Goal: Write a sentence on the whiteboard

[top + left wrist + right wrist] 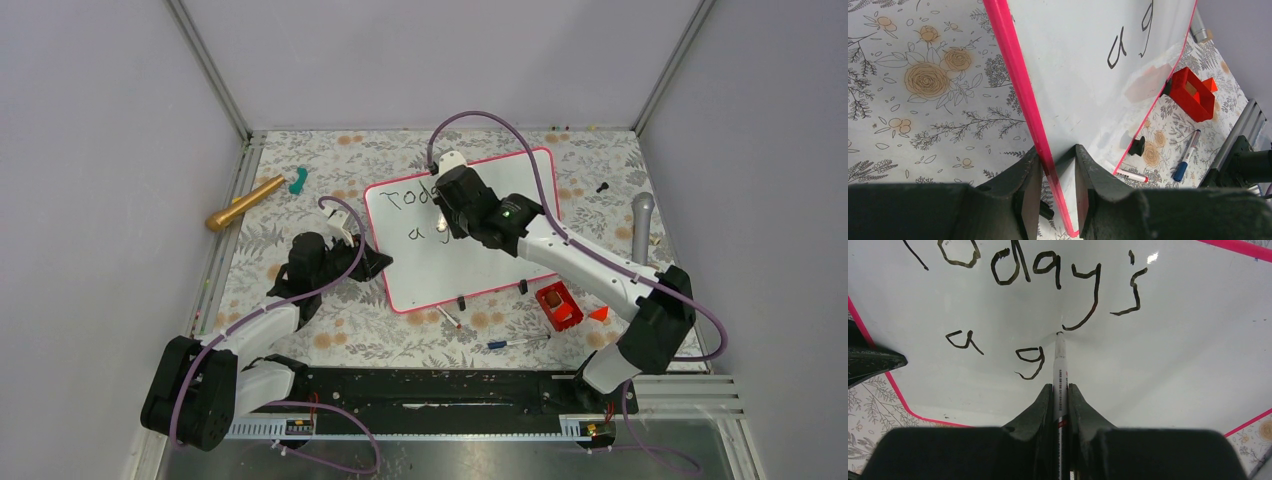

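The sentence [1057, 272] is at "Today's a g", more to go; right gripper [1060, 390] pinches the marker [1060, 365], left gripper [1057, 156] clamps the whiteboard [1178, 350] edge.

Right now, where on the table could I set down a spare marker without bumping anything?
Bare cloth lies along the far edge, between the teal piece and the whiteboard's far corner, and at the front between the left arm and the red-capped marker. The front right is crowded: red box, blue marker, right arm.
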Action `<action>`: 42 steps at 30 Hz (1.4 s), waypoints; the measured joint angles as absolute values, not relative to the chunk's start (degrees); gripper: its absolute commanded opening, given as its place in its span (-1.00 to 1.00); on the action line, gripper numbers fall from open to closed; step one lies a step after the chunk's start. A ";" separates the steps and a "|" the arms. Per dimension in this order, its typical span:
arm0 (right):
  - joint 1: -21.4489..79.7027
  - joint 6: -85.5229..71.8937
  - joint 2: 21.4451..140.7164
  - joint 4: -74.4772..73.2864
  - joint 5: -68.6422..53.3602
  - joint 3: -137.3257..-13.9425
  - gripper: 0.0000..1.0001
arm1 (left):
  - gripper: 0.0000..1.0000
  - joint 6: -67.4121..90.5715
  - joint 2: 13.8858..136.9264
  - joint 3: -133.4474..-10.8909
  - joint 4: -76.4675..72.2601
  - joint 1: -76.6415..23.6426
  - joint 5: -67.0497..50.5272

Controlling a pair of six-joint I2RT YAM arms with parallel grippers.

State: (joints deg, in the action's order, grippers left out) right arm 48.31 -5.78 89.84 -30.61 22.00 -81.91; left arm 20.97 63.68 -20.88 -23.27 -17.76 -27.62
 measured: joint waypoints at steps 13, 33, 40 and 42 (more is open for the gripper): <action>47.81 -5.82 86.61 -30.22 19.94 -79.35 -1.00 | -0.75 20.97 63.68 -20.88 -23.44 -17.76 -27.70; 47.81 -5.82 87.59 -30.13 19.88 -78.56 -1.00 | -0.75 20.97 63.68 -20.88 -23.46 -17.76 -27.70; 47.81 -5.82 88.12 -30.13 19.86 -78.67 -1.00 | -0.75 20.97 63.68 -20.88 -23.29 -17.76 -27.59; 47.81 -5.82 88.12 -30.15 19.86 -78.67 -1.00 | -0.75 20.97 63.68 -20.88 -23.29 -17.76 -27.59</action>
State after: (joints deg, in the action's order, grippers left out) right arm 47.81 -5.82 88.12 -30.15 19.86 -78.67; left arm 20.97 63.68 -20.88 -23.29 -17.76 -27.59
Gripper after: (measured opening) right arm 0.157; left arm 0.266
